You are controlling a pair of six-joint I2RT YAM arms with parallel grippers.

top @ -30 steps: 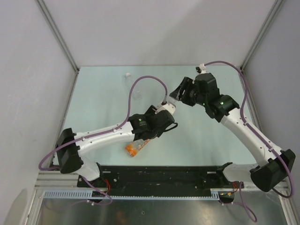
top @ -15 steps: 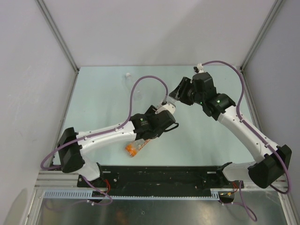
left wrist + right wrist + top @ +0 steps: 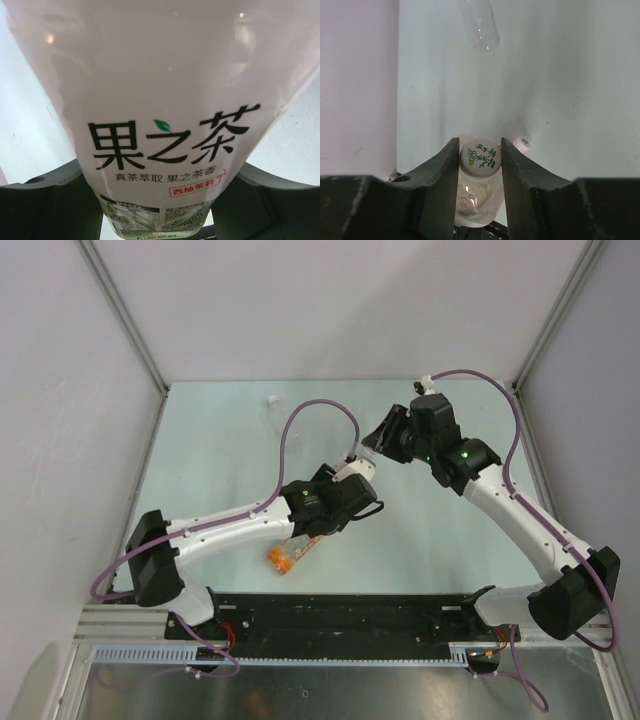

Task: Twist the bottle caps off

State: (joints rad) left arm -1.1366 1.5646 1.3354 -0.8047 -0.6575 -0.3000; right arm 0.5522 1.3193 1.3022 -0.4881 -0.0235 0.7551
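Note:
My left gripper [image 3: 356, 470] is shut on the body of the yellow-green bottle [image 3: 160, 100], whose white label with black print fills the left wrist view; the dark fingers [image 3: 45, 205] sit on both sides of it. My right gripper [image 3: 480, 156] is shut on that bottle's white cap [image 3: 480, 155], which has green print, with a jaw pressed against each side. In the top view the right gripper [image 3: 373, 447] meets the left one above the table's middle. The orange bottle [image 3: 288, 555] lies on the table below the left arm. The clear bottle [image 3: 479, 22] lies further back.
The white cap [image 3: 522, 144] on the lying orange bottle is just right of my right fingers. The clear bottle [image 3: 285, 430] lies at the back left of the pale green table [image 3: 200, 470]. Grey walls close in the sides and back. A black rail [image 3: 340, 615] runs along the near edge.
The right wrist has shifted slightly left and turned a little around the cap. The left arm and the bottles on the table have hardly moved.

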